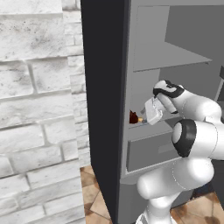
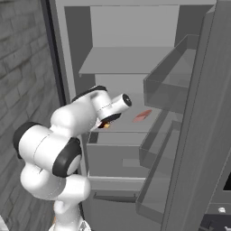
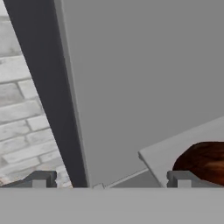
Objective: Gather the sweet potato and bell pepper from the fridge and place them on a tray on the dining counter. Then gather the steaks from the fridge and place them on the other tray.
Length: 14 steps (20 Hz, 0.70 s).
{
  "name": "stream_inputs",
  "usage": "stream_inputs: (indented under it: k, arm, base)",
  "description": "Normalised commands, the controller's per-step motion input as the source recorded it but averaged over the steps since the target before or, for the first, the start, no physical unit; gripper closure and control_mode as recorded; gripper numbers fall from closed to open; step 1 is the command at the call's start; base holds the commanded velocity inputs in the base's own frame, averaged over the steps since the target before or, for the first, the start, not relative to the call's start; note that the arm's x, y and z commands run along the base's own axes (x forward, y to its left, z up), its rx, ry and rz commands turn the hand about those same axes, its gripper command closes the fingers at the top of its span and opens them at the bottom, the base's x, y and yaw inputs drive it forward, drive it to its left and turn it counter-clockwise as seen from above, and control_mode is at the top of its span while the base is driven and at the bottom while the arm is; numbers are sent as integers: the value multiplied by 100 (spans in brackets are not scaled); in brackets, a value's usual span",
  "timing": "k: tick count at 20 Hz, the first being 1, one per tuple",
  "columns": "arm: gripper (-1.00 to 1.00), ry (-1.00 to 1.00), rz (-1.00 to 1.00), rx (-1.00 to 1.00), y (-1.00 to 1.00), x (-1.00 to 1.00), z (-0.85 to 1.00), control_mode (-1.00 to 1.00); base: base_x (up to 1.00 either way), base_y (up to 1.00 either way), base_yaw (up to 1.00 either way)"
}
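jaws wide, empty; brown item [image 3: 203, 162] on fridge [image 1: 175, 57] shelf, cut off, unclear

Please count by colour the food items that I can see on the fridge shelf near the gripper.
Reddish-brown, rounded item: 1
Pink, flat item: 1
Total: 2
An orange speck beside the reddish-brown one is too small to count as its own thing.
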Motion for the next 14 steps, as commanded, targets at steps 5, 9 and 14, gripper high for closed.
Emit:
stream_inputs:
  k: [5,9,14]
  arm:
    - [-100,-2,0,10,-31,2,0,-100]
    - [-100,-4,0,8,-16,0,0,-100]
    - [-100,-1,0,7,0,2,0,-100]
  base:
    - [0,0,0]
    - [0,0,0]
    - [0,0,0]
